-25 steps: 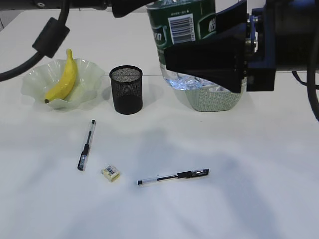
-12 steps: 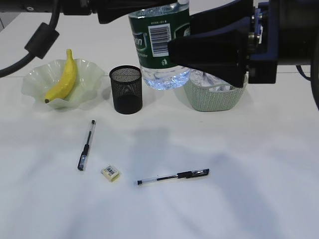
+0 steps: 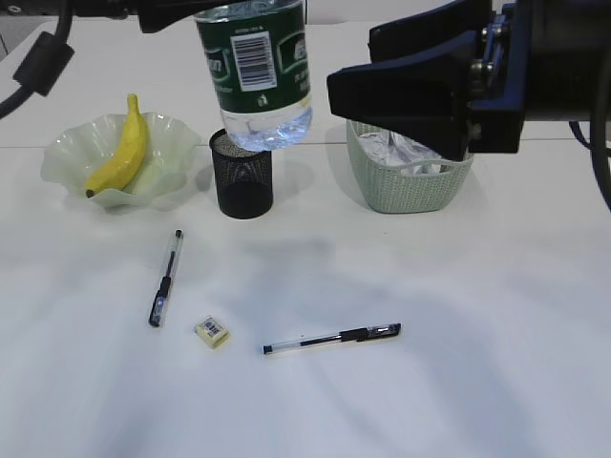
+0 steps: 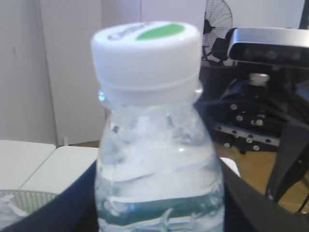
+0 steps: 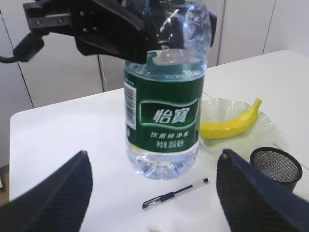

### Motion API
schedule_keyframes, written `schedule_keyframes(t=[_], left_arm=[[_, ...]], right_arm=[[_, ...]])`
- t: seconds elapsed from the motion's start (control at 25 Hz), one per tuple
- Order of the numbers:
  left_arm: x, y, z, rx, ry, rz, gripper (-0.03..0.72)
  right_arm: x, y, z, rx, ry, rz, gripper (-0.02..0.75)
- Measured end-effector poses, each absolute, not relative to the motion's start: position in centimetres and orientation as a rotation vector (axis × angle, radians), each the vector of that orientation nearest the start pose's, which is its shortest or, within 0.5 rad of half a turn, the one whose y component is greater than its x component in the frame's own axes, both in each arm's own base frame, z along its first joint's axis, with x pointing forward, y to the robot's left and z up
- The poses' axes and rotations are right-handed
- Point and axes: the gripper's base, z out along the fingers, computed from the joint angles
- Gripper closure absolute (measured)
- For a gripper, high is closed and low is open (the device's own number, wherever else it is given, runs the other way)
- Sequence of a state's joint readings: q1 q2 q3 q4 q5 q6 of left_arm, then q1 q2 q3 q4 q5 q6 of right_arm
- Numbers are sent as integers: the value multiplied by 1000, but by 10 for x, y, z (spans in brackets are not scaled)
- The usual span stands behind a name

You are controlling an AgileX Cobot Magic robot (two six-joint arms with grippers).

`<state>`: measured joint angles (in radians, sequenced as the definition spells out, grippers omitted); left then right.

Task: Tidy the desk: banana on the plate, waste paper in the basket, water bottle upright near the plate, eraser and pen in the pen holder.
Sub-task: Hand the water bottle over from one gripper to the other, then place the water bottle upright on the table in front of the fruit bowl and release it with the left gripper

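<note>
Left gripper (image 3: 250, 8) clamping clear green-labelled water bottle (image 3: 254, 72) aloft; right gripper (image 5: 153, 188) gaping, empty. Next: lowering upright beside pale ruffled plate (image 3: 67, 157).

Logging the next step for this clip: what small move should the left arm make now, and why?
Probably carry the bottle on toward the plate and lower it upright. The left end effector holds it in the air above the pen holder, and the right end effector is open and clear.
</note>
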<state>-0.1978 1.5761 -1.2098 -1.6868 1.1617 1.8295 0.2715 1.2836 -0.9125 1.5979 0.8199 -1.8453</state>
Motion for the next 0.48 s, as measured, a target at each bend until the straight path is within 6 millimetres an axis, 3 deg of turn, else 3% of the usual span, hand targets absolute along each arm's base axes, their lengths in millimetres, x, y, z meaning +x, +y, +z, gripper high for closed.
schedule_keyframes(t=[0.48], left_arm=[[329,-60,354,846,1449,-856,309]], right_arm=[[237,135,339,-989,1521,760,143]])
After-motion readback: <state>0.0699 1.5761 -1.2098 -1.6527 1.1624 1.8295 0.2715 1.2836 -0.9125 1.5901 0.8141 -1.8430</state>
